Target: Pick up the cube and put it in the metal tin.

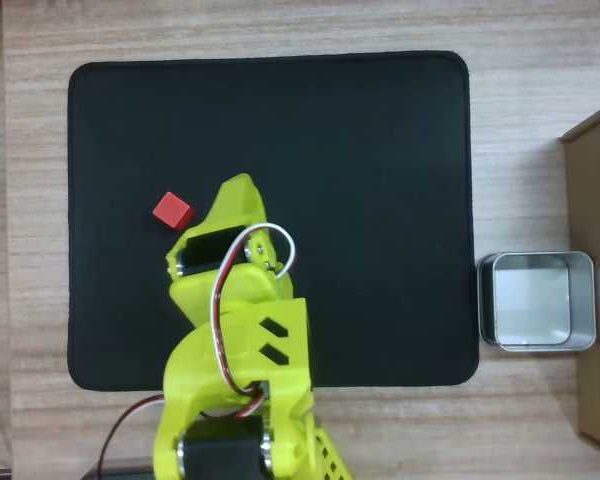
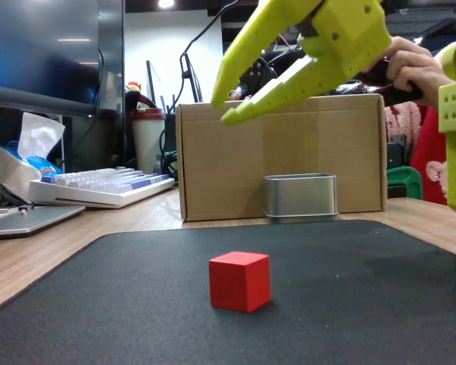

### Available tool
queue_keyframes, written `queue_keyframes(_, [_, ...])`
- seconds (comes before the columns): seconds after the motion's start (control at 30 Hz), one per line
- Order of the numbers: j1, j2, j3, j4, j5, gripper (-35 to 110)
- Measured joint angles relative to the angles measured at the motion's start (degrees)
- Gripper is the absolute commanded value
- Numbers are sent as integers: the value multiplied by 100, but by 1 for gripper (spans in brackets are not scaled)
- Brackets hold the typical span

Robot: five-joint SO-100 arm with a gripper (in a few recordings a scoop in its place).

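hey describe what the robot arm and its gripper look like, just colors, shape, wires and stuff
The arm is bright lime-yellow printed plastic with blocky, angular shells and black servo motors set into the joints. Red, black and white wires loop over its top. One panel has two dark slanted slots, another a grid of small holes. The gripper has two long tapered yellow fingers ending in points.
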Motion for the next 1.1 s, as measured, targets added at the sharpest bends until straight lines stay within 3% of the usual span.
queue_keyframes(0.4, [-1354, -1652, -1213, 993, -853, 2])
queue_keyframes(0.53, [-1600, -2276, -1406, 1213, -1099, 9])
queue_keyframes(0.8, [-1819, -3182, -1564, 1222, -1477, 29])
queue_keyframes(1.1, [-1564, -4649, -2030, 809, -1591, 29])
